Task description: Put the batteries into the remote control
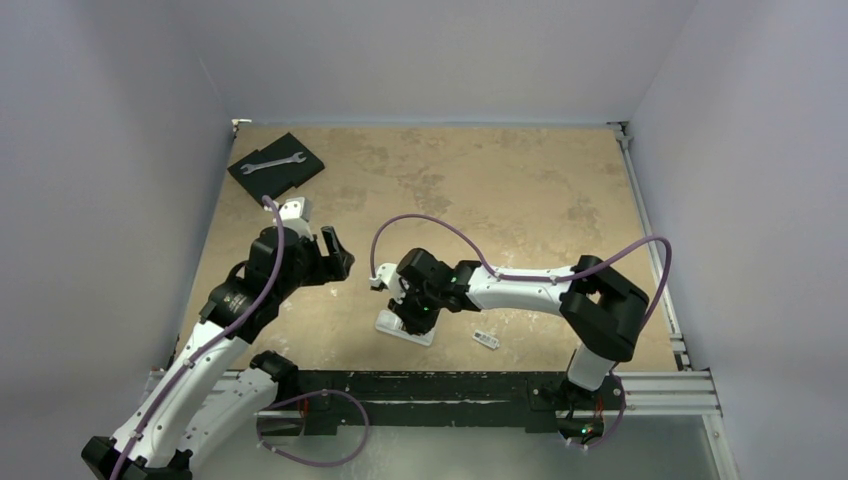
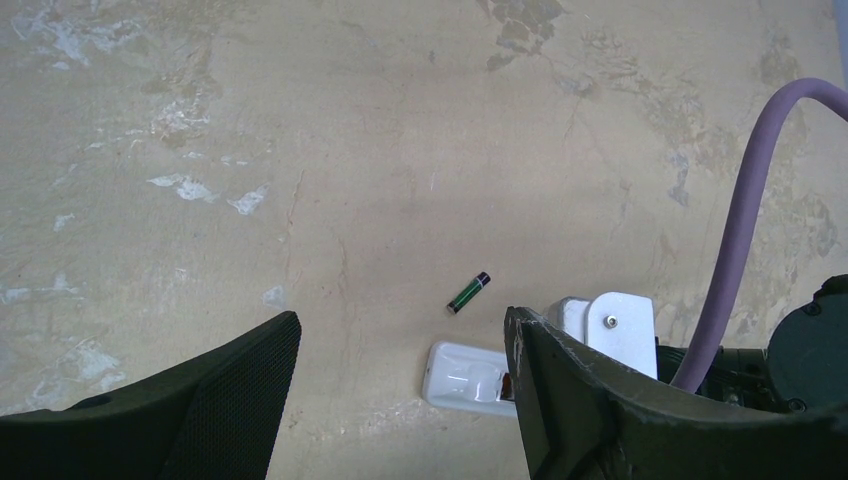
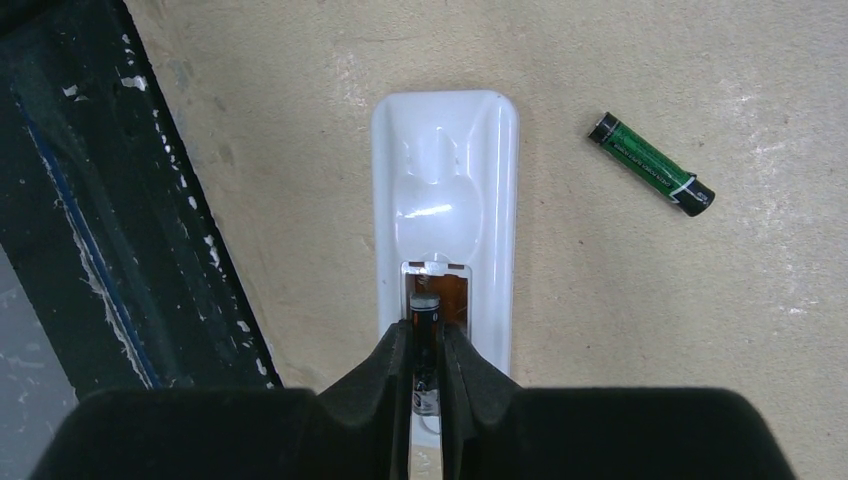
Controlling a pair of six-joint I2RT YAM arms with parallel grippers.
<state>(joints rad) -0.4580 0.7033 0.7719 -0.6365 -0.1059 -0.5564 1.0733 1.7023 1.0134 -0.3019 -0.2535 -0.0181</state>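
The white remote control (image 3: 445, 200) lies back up near the table's front edge, its orange-lined bay (image 3: 452, 292) uncovered. My right gripper (image 3: 425, 340) is shut on a dark battery (image 3: 424, 312), which it holds lengthwise over the bay, the battery's far end just short of the bay's end wall. Whether the battery rests in the bay I cannot tell. A second battery (image 3: 652, 164), green and black, lies loose on the table beside the remote (image 2: 462, 374); the left wrist view shows this battery (image 2: 468, 293) too. My left gripper (image 2: 400, 330) hangs open and empty above the table, left of the remote (image 1: 404, 329).
A small white piece with dark print (image 1: 486, 340) lies right of the remote. A black pad (image 1: 275, 165) carrying a metal wrench (image 1: 270, 161) sits at the far left corner. A dark rail (image 3: 110, 200) runs along the table's near edge close to the remote.
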